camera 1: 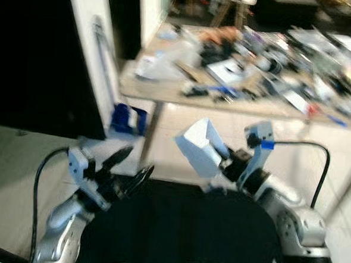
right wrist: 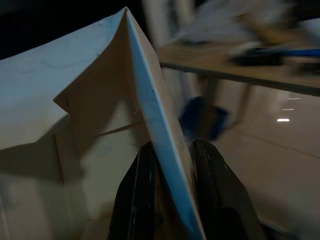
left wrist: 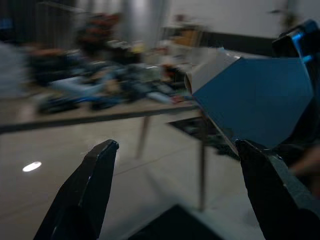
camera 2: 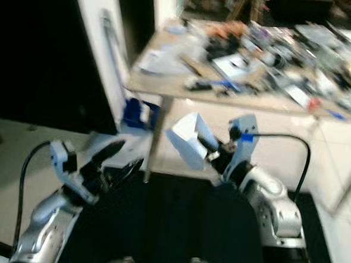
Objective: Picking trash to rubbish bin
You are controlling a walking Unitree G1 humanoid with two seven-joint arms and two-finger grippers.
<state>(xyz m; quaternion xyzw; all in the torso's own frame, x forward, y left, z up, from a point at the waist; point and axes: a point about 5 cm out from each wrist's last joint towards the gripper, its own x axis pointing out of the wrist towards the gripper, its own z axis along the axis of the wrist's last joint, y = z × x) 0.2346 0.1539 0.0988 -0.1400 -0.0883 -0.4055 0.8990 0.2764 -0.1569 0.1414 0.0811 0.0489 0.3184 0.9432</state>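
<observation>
While the head views are smeared w/ motion blur, the main facts read ok: right gripper (right wrist: 167, 192) is closed on a folded white/blue carton (camera 1: 201, 146), one wall of it pinched edge-on between the two fingers, rest of the carton sticking out past the fingertips. Held up in the air in front of the robot's chest, not touching anything else.

Left gripper (camera 1: 125, 167) is empty, jaws spread wide; from its wrist cam the carton sits beyond and off to one side of the open fingers (left wrist: 82, 200), well apart from them, nothing between the pads.

Ahead of both grippers: a cluttered table (camera 1: 166, 90) w/ tools, papers, misc bits, too blurred to ID. Beyond the left jaws, by the table leg near the white wall, a small blue object (camera 1: 128, 118) on the floor; prob a container, can't tell if it's the bin.

Step, as I judge it: pick is done, this is the carry/transit phase, trash in hand, bin not reached. Next move needs: locate the rubbish bin, walk/turn until it's under the right jaws, keep the pinch firm since the grip is on one thin wall and the carton could pivot or slip, then lower over the opening and open the fingers. Left arm has no job, keep it out of the way.
</observation>
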